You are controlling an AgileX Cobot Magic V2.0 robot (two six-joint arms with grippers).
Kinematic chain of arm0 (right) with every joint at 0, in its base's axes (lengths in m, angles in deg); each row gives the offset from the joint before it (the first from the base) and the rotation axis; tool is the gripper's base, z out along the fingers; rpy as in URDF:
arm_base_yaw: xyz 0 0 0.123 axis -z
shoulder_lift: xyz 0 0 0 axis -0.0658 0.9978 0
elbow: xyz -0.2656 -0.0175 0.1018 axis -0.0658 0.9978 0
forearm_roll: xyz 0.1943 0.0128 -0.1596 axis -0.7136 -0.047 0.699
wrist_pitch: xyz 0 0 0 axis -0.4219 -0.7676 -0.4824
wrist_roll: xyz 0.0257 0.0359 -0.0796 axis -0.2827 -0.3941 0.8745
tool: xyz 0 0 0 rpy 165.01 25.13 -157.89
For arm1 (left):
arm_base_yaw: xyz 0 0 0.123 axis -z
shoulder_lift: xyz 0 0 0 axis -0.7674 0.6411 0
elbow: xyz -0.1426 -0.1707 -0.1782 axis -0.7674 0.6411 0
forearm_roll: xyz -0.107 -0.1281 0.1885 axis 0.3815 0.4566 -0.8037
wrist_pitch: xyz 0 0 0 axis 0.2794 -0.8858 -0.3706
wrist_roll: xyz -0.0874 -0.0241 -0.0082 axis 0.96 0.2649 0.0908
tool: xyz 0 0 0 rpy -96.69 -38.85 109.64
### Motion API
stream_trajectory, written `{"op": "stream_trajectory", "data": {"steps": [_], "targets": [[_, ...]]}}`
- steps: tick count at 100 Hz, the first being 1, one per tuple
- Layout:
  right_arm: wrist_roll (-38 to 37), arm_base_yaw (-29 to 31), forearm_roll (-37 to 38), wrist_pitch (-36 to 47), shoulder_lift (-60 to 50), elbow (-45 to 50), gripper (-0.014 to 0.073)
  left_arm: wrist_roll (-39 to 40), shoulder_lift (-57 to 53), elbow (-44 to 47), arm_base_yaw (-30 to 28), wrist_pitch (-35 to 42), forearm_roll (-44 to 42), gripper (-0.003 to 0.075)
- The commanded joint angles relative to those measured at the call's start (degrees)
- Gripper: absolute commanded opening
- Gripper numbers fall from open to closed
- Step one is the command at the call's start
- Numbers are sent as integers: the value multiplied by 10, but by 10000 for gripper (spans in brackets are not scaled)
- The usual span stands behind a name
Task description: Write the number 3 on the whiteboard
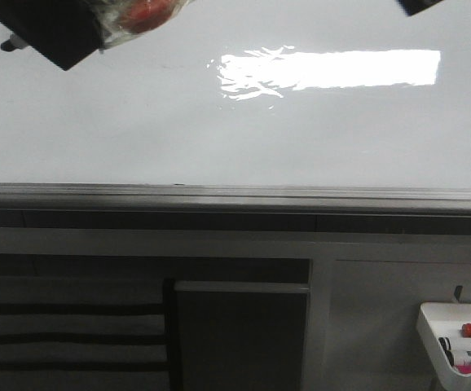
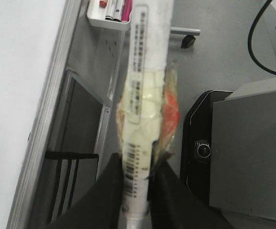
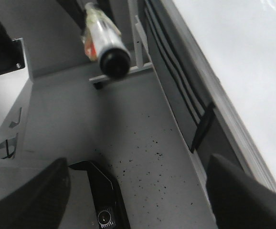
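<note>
Left gripper (image 2: 137, 191): closed on the marker (image 2: 145, 109), both dark fingers (image 2: 110, 191) pinching the barrel low down so the long free end reaches the board first.
Marker: white barrel with printed label, wrapped midway in yellowish tape over something red; it runs straight out from the jaws. In the right wrist view its dark round end (image 3: 114, 61) faces that camera. Whether a cap is on I cannot tell.
Left arm in front view: only a dark corner (image 1: 60, 32) shows at top left, with the taped red part beside it, over the whiteboard (image 1: 235, 130). Contact between tip and board cannot be judged.
Right gripper (image 3: 135, 191): wide open, empty, its two dark fingers (image 3: 28, 195) far apart; probably parked out of the way, since one arm does the writing. In the front view just a dark corner at top right.
Whiteboard: large glossy white surface with a grey edge rail (image 1: 235, 195) and a bright rectangular light reflection (image 1: 333, 69). It fills the upper half of the front view.
Number 3: none visible on the board; the short dark thing (image 1: 178, 63) near the left arm is the end of the held marker.
Marker tray (image 1: 459, 342): small, white, below the rail at lower right, holding spare markers; well apart from both grippers.
Stage, as I judge: marker in hand, writing not yet done.
</note>
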Motion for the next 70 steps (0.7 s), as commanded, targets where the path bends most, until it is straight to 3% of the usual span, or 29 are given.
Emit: {"op": "stream_trajectory", "data": {"steps": [1,21,42,70], "targets": [[14,-49,-16,35,19,-40,475,-3,-14,-20,13,15,18,-19],[14,-137,2,65,73,-100,449,-3,-14,-20,13,15,13,-19],[14,-161,5,75,111,-141,434,-4,-14,-20,13,15,13,-19],[14,-161,11,75,115,-143,181,-4,-14,-20,13,15,9,-19]]}}
